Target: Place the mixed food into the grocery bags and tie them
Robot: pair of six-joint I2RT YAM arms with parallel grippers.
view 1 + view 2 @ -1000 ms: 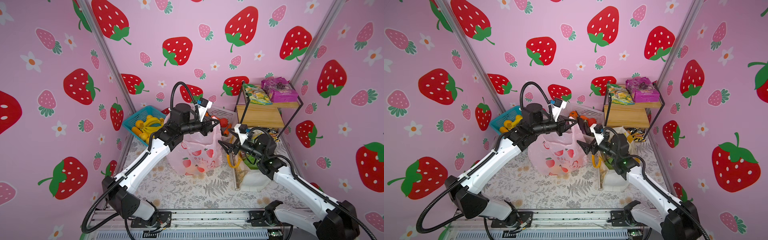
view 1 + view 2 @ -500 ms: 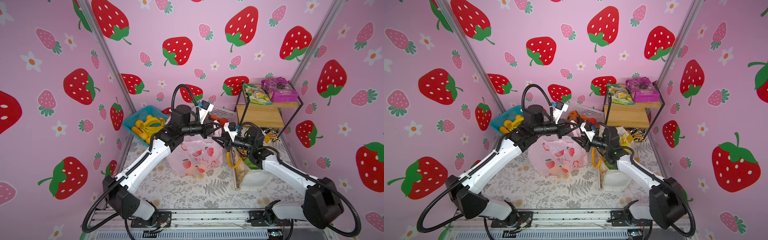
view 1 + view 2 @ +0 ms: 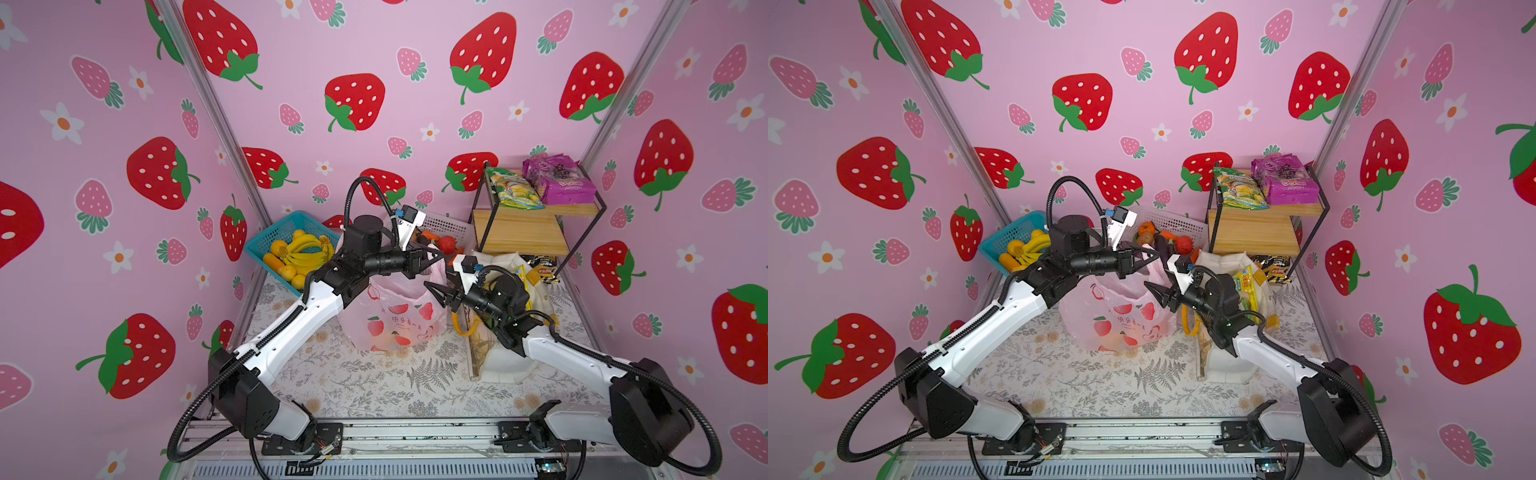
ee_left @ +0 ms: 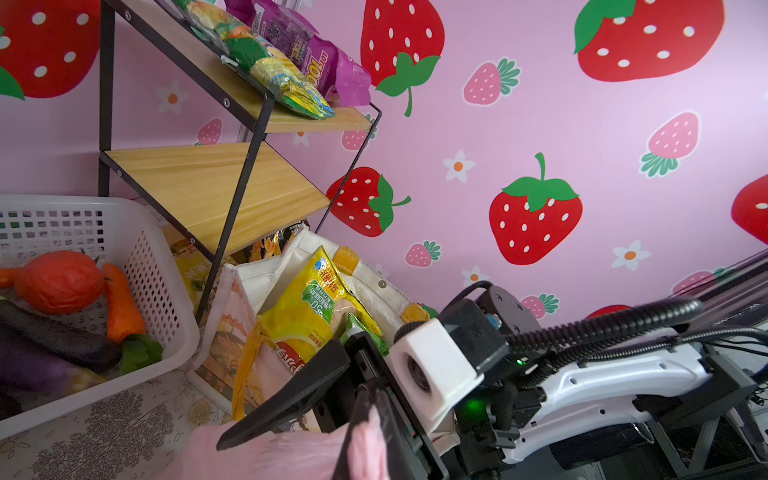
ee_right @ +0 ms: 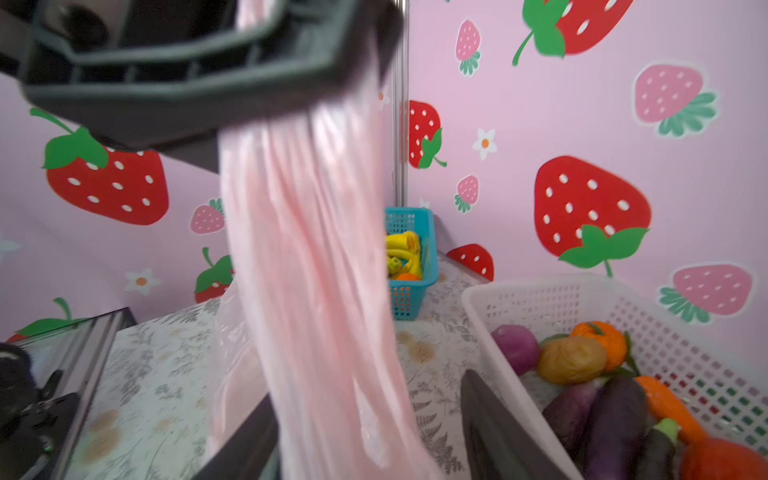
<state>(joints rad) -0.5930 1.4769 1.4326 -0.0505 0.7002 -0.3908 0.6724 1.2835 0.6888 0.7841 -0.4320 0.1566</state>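
Left gripper is clamped on the pink bag handle, pulled up taut. The pinch point itself is hidden by its fingers in both top views. Right gripper jaws are apart with the handle strand running between them; can't tell if either finger touches it, as the wrist view is blurred. The bag stands mid-desk, contents just orange smudges through the film. Tote sits just right of it, mostly behind the right arm. Yellow packet sticks out of the tote. Green packet is only a sliver behind the right gripper.
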